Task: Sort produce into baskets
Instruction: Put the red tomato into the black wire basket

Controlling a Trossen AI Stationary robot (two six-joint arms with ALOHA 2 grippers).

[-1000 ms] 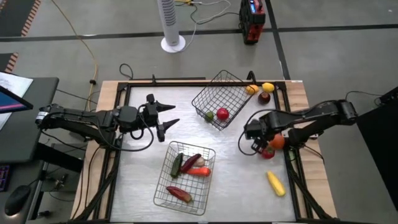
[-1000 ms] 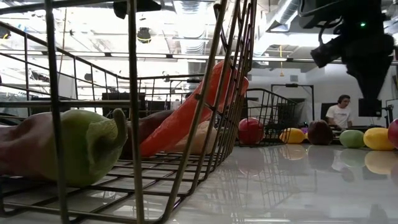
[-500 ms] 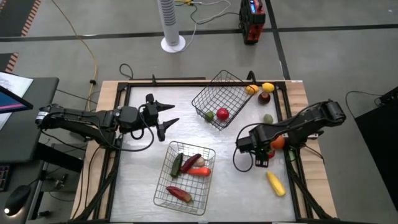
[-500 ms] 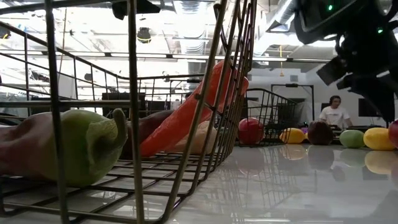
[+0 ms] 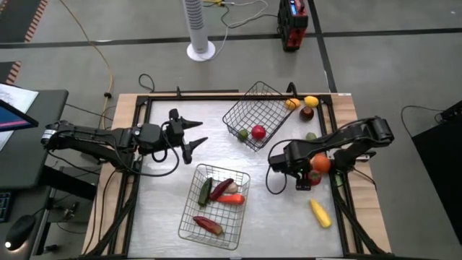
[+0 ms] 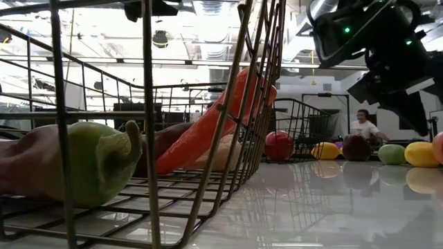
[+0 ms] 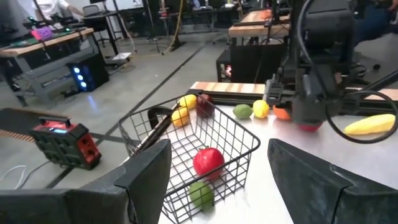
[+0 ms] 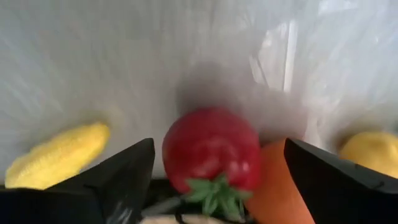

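Between the right gripper's [image 8: 211, 180] spread fingers you have a red, green-stalked piece [image 8: 211, 155] lying on the bare table, with an orange piece [image 8: 280, 186] touching it on one side; neither finger is on it, so nothing is held. From above, that gripper hangs over the table's right side, with the orange piece [image 5: 320, 163] and red piece [image 5: 304, 182] right at it and a long yellow piece [image 5: 320, 213] lying apart, nearer the front edge.

Your left gripper [image 5: 189, 136] waits on the left with its fingers apart and empty, pointing toward the far basket [image 5: 266, 94].

By my reading you are about half done. The near basket [image 5: 189, 217] holds four long pieces: dark-green, maroon, orange and red. The far basket holds only a red round [image 5: 258, 132] and a green one [image 5: 243, 134]. Left loose are the three by your right gripper, a green piece [image 5: 310, 136] and a round yellow one just beyond it, and a yellow-orange-maroon cluster [image 5: 303, 105] at the far right corner.
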